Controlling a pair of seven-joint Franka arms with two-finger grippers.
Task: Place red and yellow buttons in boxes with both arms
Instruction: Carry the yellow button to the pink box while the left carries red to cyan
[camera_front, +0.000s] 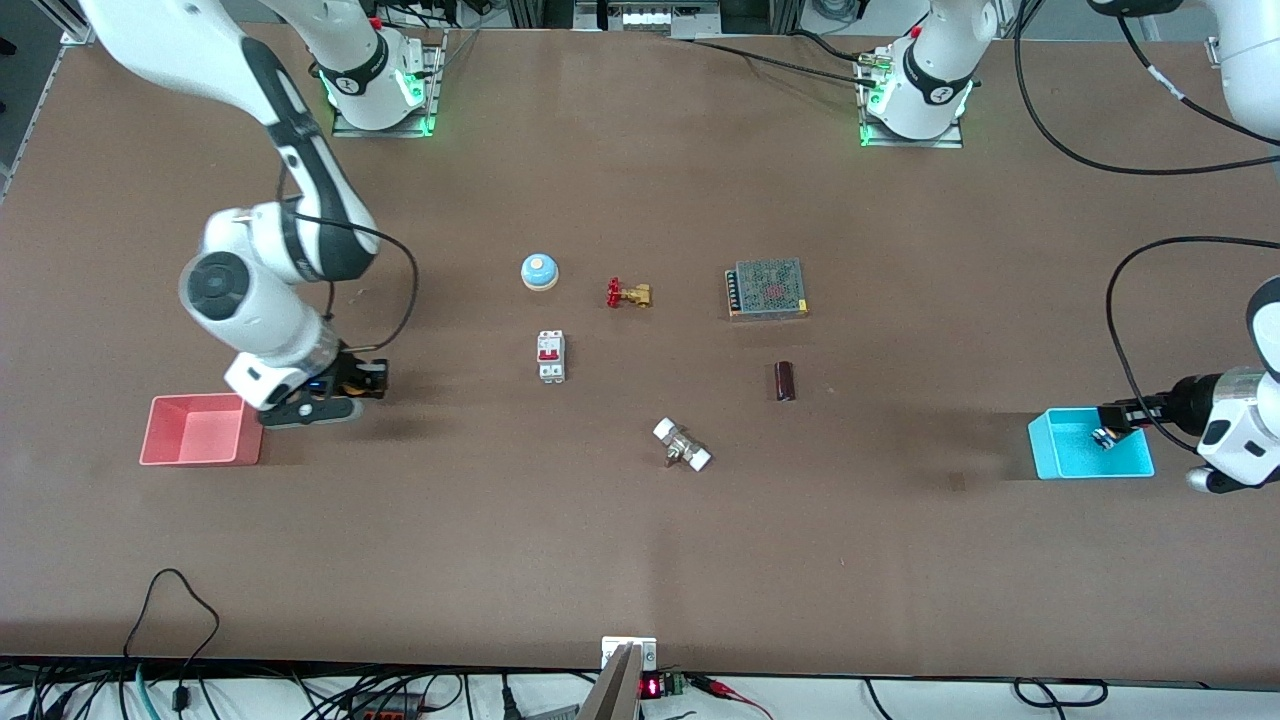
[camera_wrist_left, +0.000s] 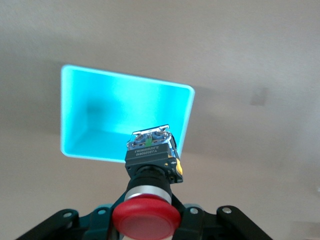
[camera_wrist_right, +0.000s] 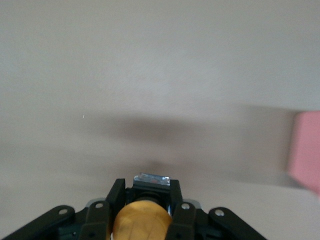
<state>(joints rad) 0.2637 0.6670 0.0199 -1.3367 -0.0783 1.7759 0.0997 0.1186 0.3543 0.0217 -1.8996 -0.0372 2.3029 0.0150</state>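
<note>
1. Looking down from the front view, the counter carried a pink bin toward the right arm's end and a cyan bin toward the left arm's end. Between them lay a blue-and-white bell, a brass valve with a red handle, a circuit breaker, a meshed power supply, a dark cylinder and a white-ended fitting.
2. The right gripper hung low just beside the pink bin, not over it. The left gripper was over the cyan bin.
3. In the left wrist view, the left gripper had its fingers clenched on the red button, whose black body pointed toward the cyan bin below.
4. In the right wrist view, the right gripper had its fingers clamped on the yellow button above bare counter; the pink bin showed only at the edge.
</note>
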